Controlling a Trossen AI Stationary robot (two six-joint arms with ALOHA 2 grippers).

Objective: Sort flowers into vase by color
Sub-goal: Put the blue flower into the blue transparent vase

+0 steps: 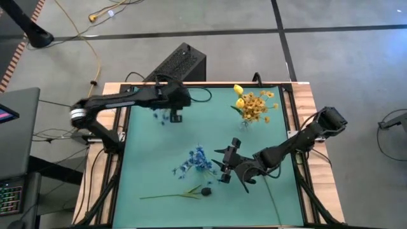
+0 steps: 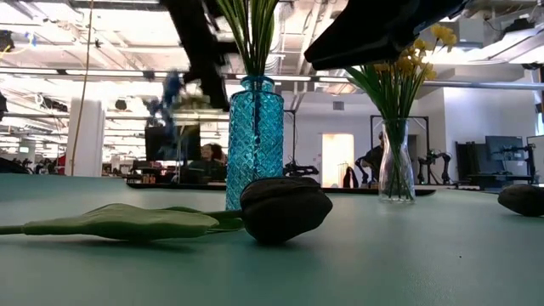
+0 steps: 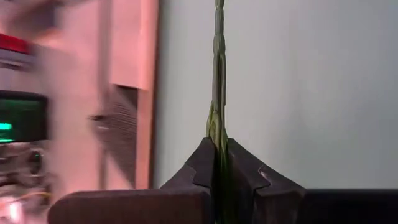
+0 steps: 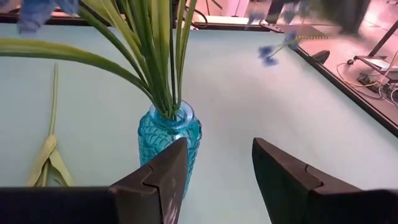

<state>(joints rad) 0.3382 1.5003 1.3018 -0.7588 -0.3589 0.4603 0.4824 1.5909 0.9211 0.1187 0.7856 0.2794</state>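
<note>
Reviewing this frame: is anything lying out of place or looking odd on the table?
Yes. Two dark-budded flowers lie flat on the mat near the front edge, in neither the blue vase nor the clear vase. The left gripper is shut on a blue spray's stem; nothing looks spilled or broken.

The table [image 1: 146,152] has a teal top; a blue vase [image 1: 202,166] of blue sprays stands just beside the right gripper [image 1: 224,166]; a clear vase [image 1: 247,122] of yellow flowers stands beyond it; two dark-budded stems lie nearer the front edge.
</note>
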